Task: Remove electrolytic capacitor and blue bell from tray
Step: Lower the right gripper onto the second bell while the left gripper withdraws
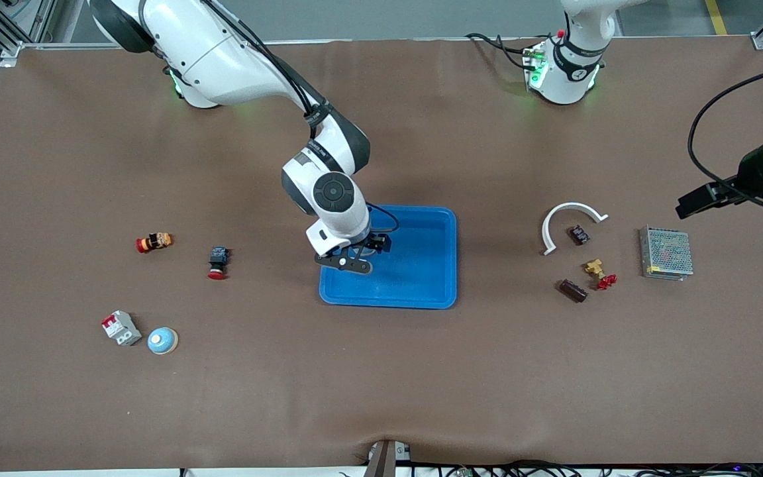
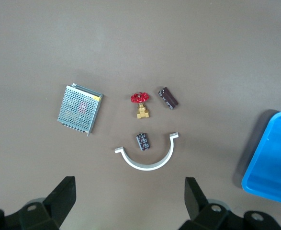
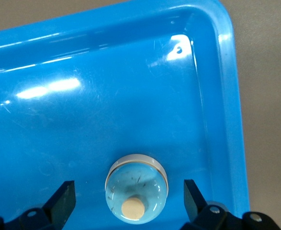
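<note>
Right wrist view shows my right pincer (image 3: 129,196) spread wide over the blue tray (image 3: 226,96), with a bell (image 3: 137,188) sitting on the tray floor between the fingers, untouched. My left pincer (image 2: 129,199) also stands wide, up over the desk (image 2: 202,48) at my left arm's end. Below it the dark capacitor (image 2: 168,97) lies beside a red-handled valve (image 2: 140,104).

A pale-blue domed bell (image 3: 137,188) sits upright in the blue tray (image 3: 226,96); the dark capacitor (image 1: 572,290) lies on the table.
</note>
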Action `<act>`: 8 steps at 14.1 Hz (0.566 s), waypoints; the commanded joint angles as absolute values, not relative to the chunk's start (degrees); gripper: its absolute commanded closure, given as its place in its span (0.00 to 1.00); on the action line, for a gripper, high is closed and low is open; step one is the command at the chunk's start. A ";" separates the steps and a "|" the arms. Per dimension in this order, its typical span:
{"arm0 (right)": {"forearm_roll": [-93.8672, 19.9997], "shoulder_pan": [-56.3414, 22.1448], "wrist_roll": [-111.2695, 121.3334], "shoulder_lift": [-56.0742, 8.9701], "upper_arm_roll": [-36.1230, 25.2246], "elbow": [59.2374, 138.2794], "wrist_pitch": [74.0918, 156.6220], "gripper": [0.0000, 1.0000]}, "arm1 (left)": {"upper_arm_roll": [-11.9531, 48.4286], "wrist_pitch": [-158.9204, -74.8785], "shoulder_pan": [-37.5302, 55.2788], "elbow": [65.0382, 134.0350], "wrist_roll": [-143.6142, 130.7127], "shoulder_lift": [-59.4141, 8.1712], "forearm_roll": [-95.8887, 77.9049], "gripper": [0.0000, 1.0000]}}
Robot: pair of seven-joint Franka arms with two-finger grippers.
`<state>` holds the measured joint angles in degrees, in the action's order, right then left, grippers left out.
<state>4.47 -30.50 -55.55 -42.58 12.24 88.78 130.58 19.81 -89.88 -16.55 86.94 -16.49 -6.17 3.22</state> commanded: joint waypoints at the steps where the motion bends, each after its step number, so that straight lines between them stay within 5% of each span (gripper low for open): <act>1: 6.59 -31.29 -57.22 -40.61 11.78 91.41 131.13 0.00 | 17.43 -87.98 -13.04 87.89 -15.29 -3.52 2.46 0.00; 4: 7.90 -31.46 -58.01 -40.78 11.78 91.93 131.13 0.00 | 4.86 -86.75 -1.16 88.94 -12.93 -1.85 2.02 0.00; 8: 8.96 -31.46 -58.10 -40.96 11.78 92.55 131.48 0.00 | 4.22 -86.66 -1.14 90.26 -10.11 0.09 2.02 0.00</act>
